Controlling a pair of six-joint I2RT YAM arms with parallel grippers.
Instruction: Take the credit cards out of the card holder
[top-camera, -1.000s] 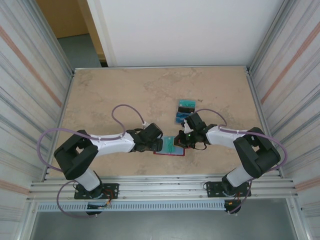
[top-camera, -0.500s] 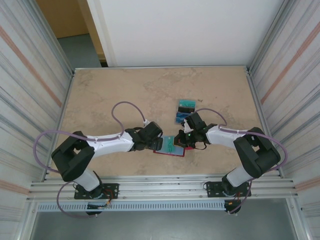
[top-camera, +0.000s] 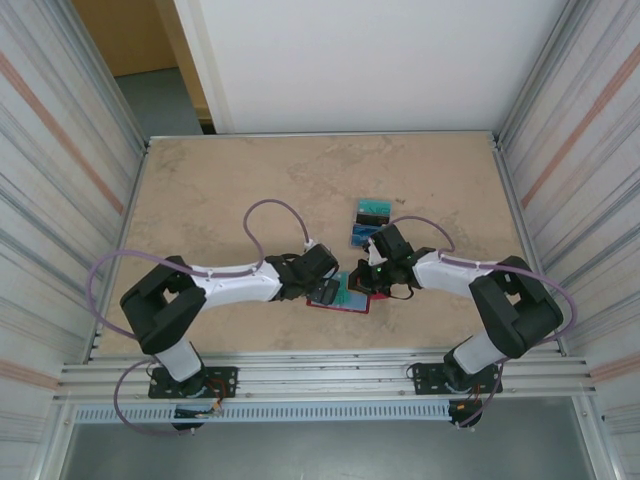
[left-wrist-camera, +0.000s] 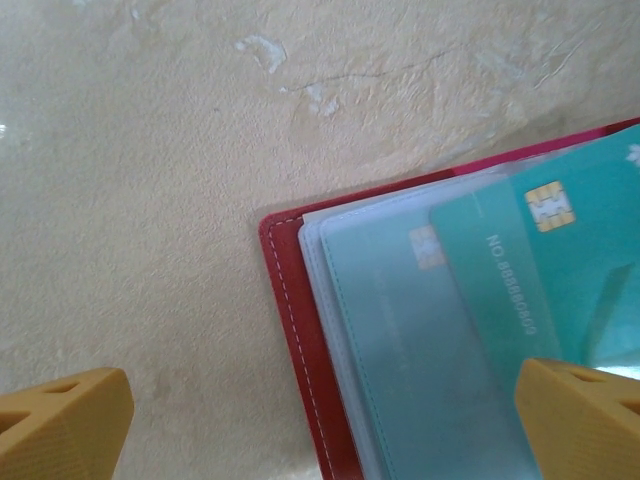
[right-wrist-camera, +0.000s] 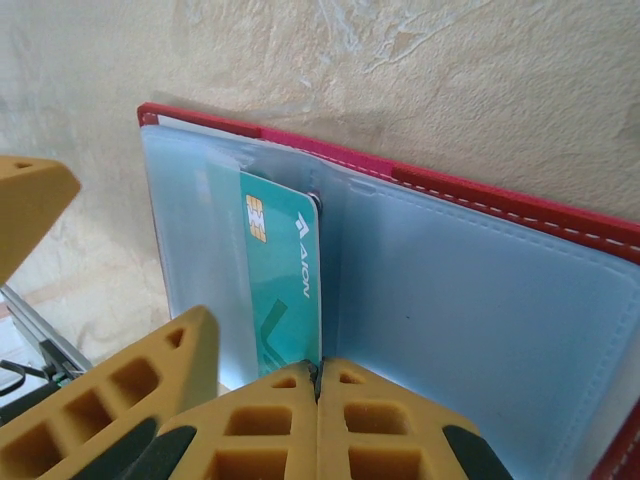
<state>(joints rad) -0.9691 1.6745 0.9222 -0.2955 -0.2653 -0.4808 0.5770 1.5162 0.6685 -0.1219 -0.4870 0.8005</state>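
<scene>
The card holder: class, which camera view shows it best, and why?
Right wrist: the card holder is close and sharp, red rim and clear pockets plain. Left wrist catches one corner; top external shows it small, partly covered.

The bench (top-camera: 200, 200) has a beige, marbled top under soft, even light. Ribbed pale side panels (top-camera: 60, 150) with an orange stripe rise along its left and right edges. A white wall (top-camera: 380, 60) closes the far edge, and aluminium rails (top-camera: 320, 372) line the near edge. Beyond the far left corner lies grey floor (top-camera: 160, 100).
</scene>
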